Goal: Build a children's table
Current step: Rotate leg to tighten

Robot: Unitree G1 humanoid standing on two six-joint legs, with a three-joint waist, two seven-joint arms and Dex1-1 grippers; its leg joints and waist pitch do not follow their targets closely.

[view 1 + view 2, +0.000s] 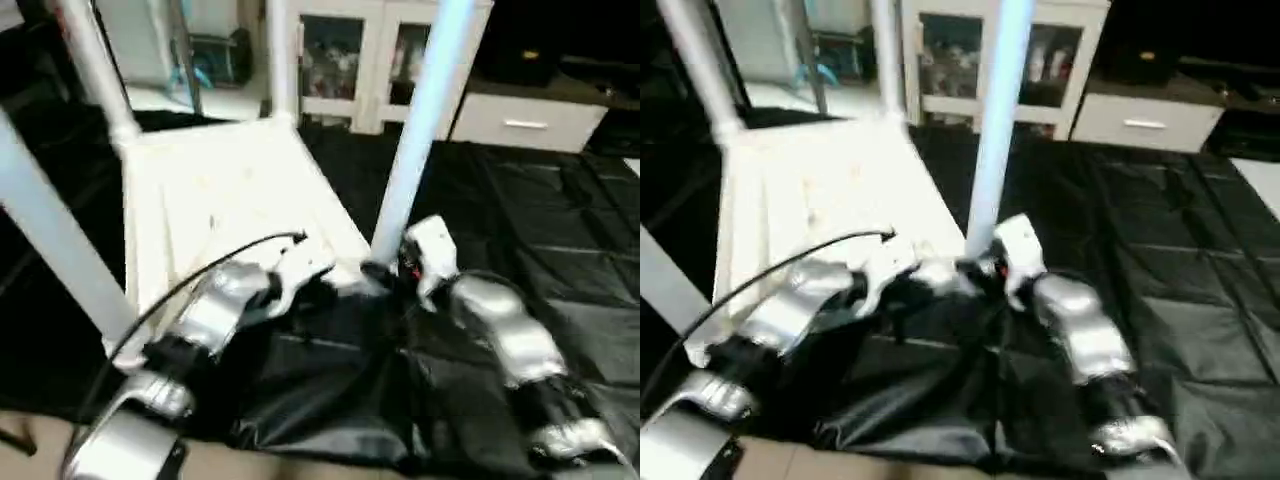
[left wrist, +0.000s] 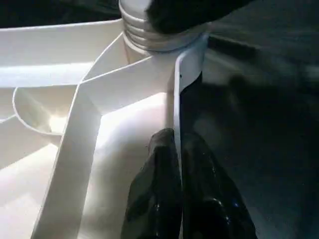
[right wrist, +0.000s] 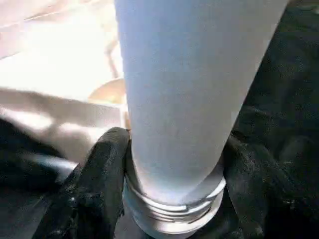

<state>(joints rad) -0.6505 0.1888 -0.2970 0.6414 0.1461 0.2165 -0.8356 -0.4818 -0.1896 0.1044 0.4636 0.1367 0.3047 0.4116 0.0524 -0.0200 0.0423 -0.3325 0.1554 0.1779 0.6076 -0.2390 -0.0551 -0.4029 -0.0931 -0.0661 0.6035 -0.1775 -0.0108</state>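
Because the table top (image 1: 225,200) lies upside down on the black cloth (image 1: 540,250), its corner sockets face up and the legs can be screwed in from above; three already stand at the far and left corners. The right gripper (image 3: 172,179) is clamped around the base of the fourth leg (image 1: 420,130) at the near right corner, probably to turn its thread home. The left gripper (image 2: 179,184) pinches the top's near rim beside that socket, apparently to steady it. Both forearms reach forward and bend inward.
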